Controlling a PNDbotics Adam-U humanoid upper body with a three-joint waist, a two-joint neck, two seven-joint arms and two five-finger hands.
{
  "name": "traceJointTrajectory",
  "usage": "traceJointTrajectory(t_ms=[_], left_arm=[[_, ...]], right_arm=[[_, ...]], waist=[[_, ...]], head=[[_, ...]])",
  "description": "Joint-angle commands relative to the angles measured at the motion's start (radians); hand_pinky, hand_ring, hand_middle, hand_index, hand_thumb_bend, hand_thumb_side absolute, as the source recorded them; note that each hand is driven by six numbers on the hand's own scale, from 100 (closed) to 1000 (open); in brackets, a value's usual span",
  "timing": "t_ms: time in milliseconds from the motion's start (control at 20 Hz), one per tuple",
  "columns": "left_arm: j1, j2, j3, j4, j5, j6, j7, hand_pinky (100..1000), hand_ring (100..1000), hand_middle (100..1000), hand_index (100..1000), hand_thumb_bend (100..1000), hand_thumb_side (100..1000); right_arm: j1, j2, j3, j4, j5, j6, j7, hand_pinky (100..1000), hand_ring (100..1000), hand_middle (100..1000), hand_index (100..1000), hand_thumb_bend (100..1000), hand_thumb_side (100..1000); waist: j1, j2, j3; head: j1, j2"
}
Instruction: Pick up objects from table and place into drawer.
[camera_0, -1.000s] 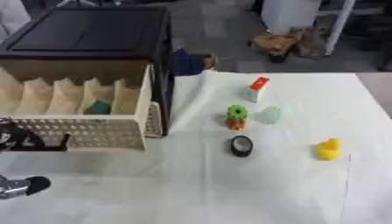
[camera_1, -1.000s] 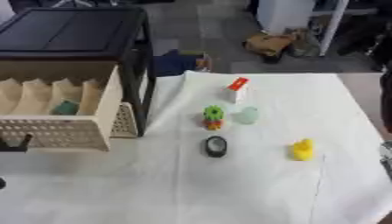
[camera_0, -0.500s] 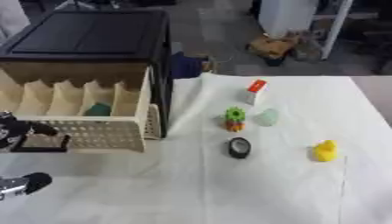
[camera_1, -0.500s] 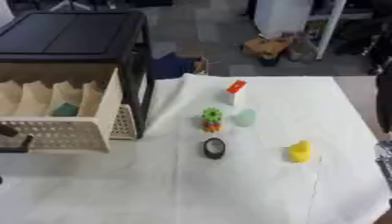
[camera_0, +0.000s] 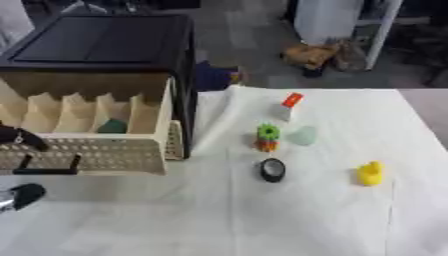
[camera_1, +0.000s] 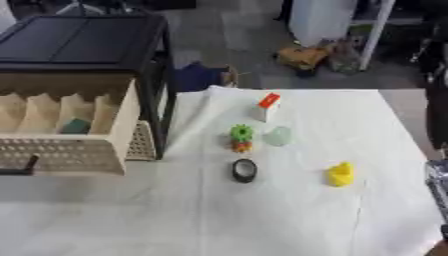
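Drawer (camera_0: 96, 150) stands pulled out at counter's (camera_0: 289, 220) left edge for loading; left robot hand (camera_0: 19, 140) at its front, fingers' state unclear, yellow duck (camera_0: 371, 173) waiting.

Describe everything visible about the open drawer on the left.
The drawer is pulled out of a black cabinet and stands open. It looks like beige plastic, with a perforated mesh-like front and a dark handle across that front. Upright dividers split the inside into narrow compartments; one holds a small teal object. It juts over the white tabletop. No hand visibly grips it.
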Motion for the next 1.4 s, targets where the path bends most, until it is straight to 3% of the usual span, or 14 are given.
traceJointTrajectory(t_ms=[50,350,600,750,900,1200,1400], left_arm=[[-0.027,0.001,0.045,-0.012,0.064,-0.034,0.017,100,100,100,767,316,1000],[-0.073,-0.048,0.097,-0.012,0.209,-0.085,0.056,100,100,100,738,218,1000],[-0.075,-0.104,0.130,-0.012,0.360,-0.040,0.152,100,100,100,749,100,1000],[-0.069,-0.136,0.152,-0.012,0.486,0.009,0.289,100,100,100,755,104,1000],[-0.053,-0.157,0.162,-0.012,0.589,0.026,0.441,100,100,100,762,232,1000],[-0.035,-0.223,0.188,-0.012,0.662,-0.024,0.703,100,100,100,762,331,1000],[-0.033,-0.292,0.191,-0.012,0.685,-0.079,0.812,100,100,100,773,253,1000]], right_arm=[[-0.014,-0.021,-0.015,-0.022,0.000,0.000,-0.008,673,546,579,920,100,1000],[-0.016,-0.027,-0.018,-0.022,0.000,0.004,-0.019,674,548,580,919,100,1000],[-0.021,-0.038,-0.018,-0.022,0.007,0.013,-0.032,676,550,581,916,100,1000],[-0.026,-0.048,-0.017,-0.022,0.017,0.023,-0.039,675,549,581,915,100,1000],[-0.036,-0.061,-0.013,-0.022,0.040,0.053,-0.030,675,546,580,914,100,1000],[-0.070,-0.090,0.002,-0.022,0.083,0.088,-0.016,682,549,584,906,100,1000],[-0.090,-0.117,0.012,-0.022,0.133,0.130,0.007,689,552,590,898,145,1000]], waist=[[-0.002,-0.020,0.003],[-0.005,-0.025,0.010],[-0.008,-0.029,0.013],[-0.007,-0.029,0.014],[-0.006,-0.028,0.017],[-0.004,-0.033,0.025],[-0.005,-0.037,0.025]], head=[[-0.010,0.008],[-0.058,0.024],[-0.093,0.035],[-0.100,0.039],[-0.107,0.043],[-0.108,0.061],[-0.093,0.068]])
